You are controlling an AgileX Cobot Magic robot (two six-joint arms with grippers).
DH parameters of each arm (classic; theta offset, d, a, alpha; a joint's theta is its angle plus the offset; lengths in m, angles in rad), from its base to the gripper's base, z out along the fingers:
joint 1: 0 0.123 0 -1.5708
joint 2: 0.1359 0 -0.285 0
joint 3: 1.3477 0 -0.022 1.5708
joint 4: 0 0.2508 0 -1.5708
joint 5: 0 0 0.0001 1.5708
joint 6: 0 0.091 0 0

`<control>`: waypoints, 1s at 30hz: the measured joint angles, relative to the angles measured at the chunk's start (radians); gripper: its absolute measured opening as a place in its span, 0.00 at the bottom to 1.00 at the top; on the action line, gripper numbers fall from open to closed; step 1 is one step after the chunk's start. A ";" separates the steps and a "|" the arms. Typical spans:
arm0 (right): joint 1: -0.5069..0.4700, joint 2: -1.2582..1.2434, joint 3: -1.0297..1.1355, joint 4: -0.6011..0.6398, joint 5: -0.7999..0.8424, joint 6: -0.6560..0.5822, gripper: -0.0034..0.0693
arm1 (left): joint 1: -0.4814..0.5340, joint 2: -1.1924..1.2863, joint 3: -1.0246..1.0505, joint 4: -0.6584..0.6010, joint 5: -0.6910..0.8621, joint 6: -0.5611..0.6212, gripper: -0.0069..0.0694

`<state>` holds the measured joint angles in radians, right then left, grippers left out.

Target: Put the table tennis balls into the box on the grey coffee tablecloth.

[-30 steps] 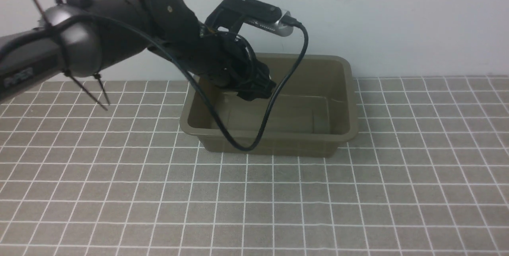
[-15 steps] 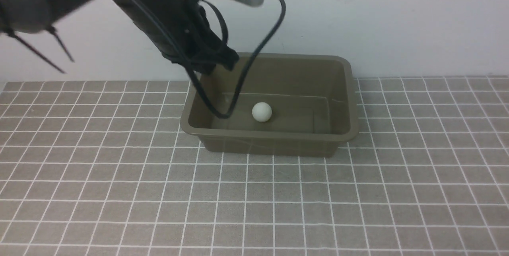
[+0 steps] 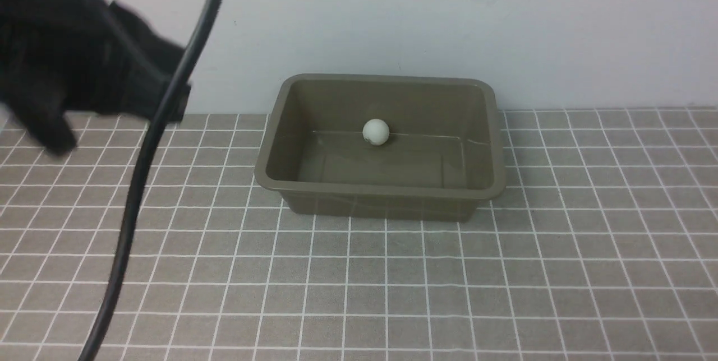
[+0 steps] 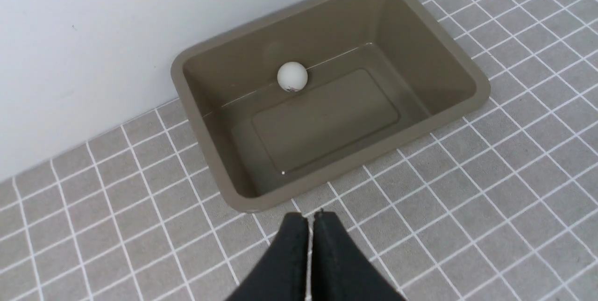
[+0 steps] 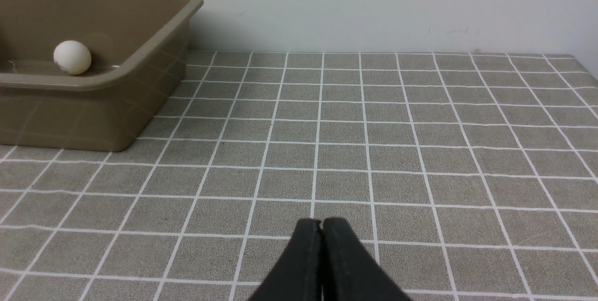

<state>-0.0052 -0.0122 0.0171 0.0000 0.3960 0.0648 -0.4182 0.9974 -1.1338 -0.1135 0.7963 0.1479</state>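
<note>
The white table tennis ball (image 3: 375, 131) lies inside the olive-brown box (image 3: 493, 142), against its far wall. It also shows in the left wrist view (image 4: 292, 76) and the right wrist view (image 5: 72, 57). The box (image 4: 467, 104) stands on the grey checked tablecloth (image 3: 392, 282) near the back wall. My left gripper (image 4: 309, 219) is shut and empty, raised well clear of the box on its left. In the front view the left arm (image 3: 73, 81) is a blurred dark mass at the far left. My right gripper (image 5: 321, 224) is shut and empty, low over the cloth, right of the box (image 5: 154, 72).
A black cable (image 3: 151, 142) hangs from the left arm down across the left of the front view. A pale wall (image 3: 505, 24) rises right behind the box. The cloth's right edge (image 5: 584, 65) shows in the right wrist view.
My left arm has pulled up and out of the box and swung far left. The ball, hidden a second ago, lay in the box's middle and has rolled to the far wall.
</note>
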 joint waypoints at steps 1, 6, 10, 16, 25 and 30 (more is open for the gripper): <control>0.000 0.000 0.000 0.000 0.000 0.000 0.03 | 0.000 -0.042 0.063 -0.011 -0.038 0.000 0.08; 0.000 0.000 0.000 0.000 0.000 0.000 0.03 | 0.000 -0.192 0.303 -0.079 -0.161 0.000 0.08; 0.000 0.000 0.000 0.000 0.000 0.000 0.03 | 0.000 -0.294 0.416 -0.159 -0.177 0.000 0.08; 0.000 0.000 0.000 0.000 0.000 0.000 0.03 | 0.001 -0.364 0.475 -0.242 -0.152 0.000 0.08; 0.000 0.000 0.000 0.000 0.000 0.000 0.03 | 0.001 -0.387 0.477 -0.214 -0.140 0.055 0.08; 0.000 0.000 0.000 0.000 0.000 0.000 0.03 | 0.001 -0.477 0.477 -0.067 -0.169 -0.078 0.08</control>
<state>-0.0052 -0.0122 0.0171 0.0000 0.3960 0.0648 -0.4170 0.5206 -0.6565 -0.1800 0.6271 0.0696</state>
